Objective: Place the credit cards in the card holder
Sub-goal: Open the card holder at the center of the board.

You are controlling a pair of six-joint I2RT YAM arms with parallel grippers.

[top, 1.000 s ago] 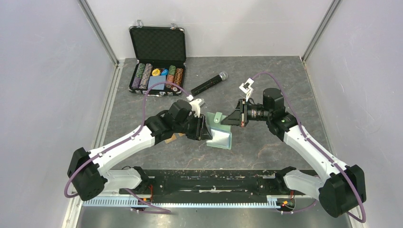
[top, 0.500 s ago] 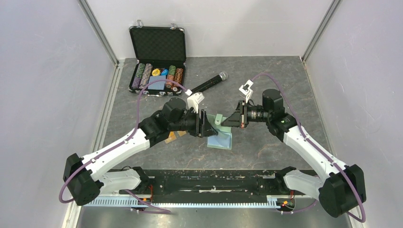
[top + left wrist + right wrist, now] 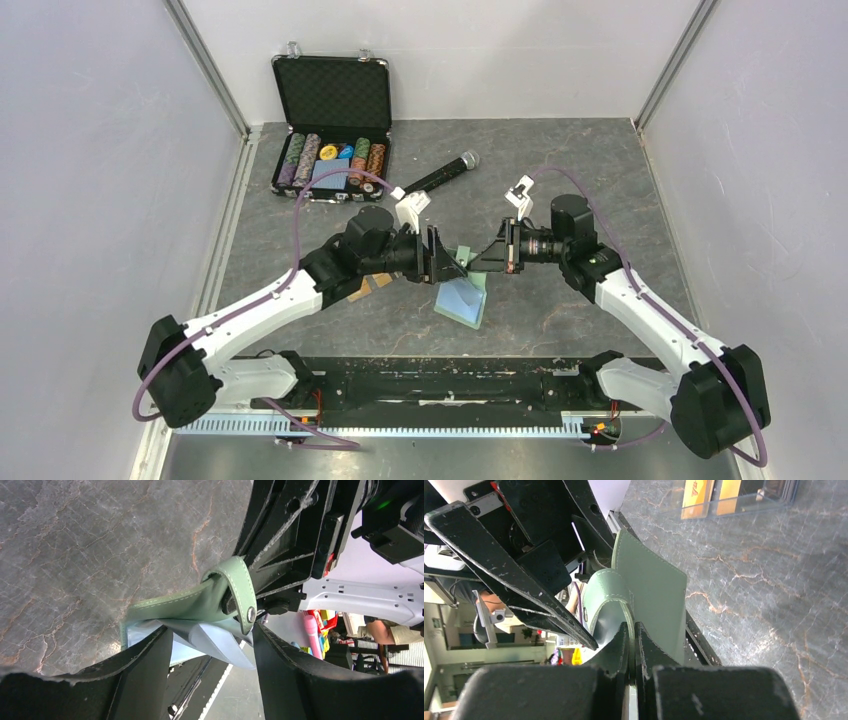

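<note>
The right tool is pinched shut on the snap flap of the card holder, holding it up over mid-desk. The left tool stands spread either side of the holder's light-blue inside, gripping nothing. The orange credit cards lie apart on the desk; judging by this, none is in yet.
</note>
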